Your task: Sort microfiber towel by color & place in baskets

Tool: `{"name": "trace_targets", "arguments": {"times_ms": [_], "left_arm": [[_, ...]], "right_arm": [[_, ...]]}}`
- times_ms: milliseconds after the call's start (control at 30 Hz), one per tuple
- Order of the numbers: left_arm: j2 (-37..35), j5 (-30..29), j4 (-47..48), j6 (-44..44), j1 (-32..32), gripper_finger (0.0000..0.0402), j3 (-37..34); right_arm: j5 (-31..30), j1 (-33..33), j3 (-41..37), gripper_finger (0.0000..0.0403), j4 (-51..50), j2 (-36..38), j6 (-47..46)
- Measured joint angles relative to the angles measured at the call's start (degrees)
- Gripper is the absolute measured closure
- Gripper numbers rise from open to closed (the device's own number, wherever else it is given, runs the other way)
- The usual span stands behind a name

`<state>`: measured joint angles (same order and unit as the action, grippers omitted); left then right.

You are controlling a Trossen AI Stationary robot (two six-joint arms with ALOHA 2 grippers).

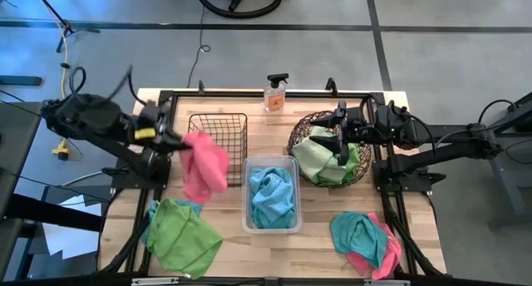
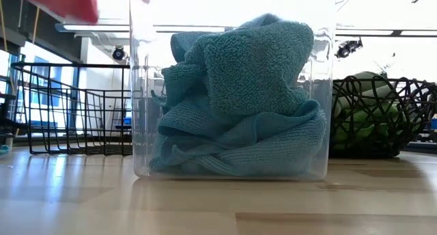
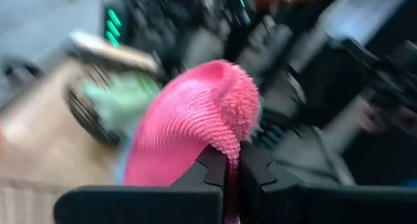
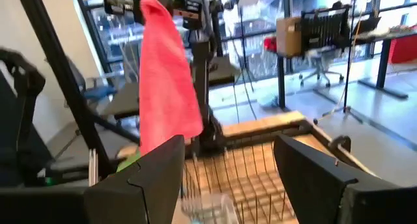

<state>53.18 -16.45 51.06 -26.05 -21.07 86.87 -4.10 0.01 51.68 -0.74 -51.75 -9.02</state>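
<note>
My left gripper (image 1: 178,140) is up near the table's left side, shut on a pink microfiber towel (image 1: 204,166) that hangs beside the black wire basket (image 1: 219,145). In the right wrist view the pink towel (image 4: 166,74) dangles in the air. The clear tub (image 1: 271,224) holds teal towels (image 2: 239,98). Green towels fill the round woven basket (image 1: 303,136). My right gripper (image 1: 341,138) waits open above that basket, pointing toward the table's left. My left gripper pinches a bunched upper fold (image 3: 228,142) of the pink towel between its two fingertips (image 3: 212,168). The fingers reach in nearly level from the table's left. The towel hangs slack below them, clear of the table.
A green towel (image 1: 179,236) lies on the table at the near left, with a bit of teal cloth (image 1: 158,208) under its far edge. A teal and pink pile (image 1: 366,240) lies at the near right. A spray bottle (image 1: 276,93) stands at the far edge.
</note>
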Motion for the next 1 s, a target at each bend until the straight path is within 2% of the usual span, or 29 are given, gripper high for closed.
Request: {"name": "trace_targets", "arguments": {"times_ms": [133, 267, 500, 667, 800, 1000], "left_arm": [[2.2, -1.5, -6.04, 8.37, 5.09, 0.0401, 0.0], [7.08, 4.72, -10.73, 16.02, 11.52, 0.0401, 0.0], [14.82, 12.57, -22.44, 26.87, 20.09, 0.0401, -0.07], [15.7, 17.36, -25.42, 27.76, 24.01, 0.0401, -0.07], [15.64, 18.78, -28.73, 27.52, 24.95, 0.0401, -1.58], [15.01, 21.05, -46.04, 22.12, 24.93, 0.0401, -14.39]], "right_arm": [[-1.48, -0.01, 0.0, 0.0167, 6.35, -0.86, -2.36], [-1.25, 0.04, 0.0, 0.0167, 13.35, -2.93, -1.77], [3.55, 0.05, 0.0, 0.0167, 20.45, -8.21, -1.25], [3.76, 0.05, 0.0, 0.0167, 24.38, -9.44, 0.54], [3.06, 0.05, 0.04, 0.0167, 26.3, -9.4, 1.56], [3.06, 0.05, 4.46, 0.0167, 19.45, -9.38, 4.82]]}}
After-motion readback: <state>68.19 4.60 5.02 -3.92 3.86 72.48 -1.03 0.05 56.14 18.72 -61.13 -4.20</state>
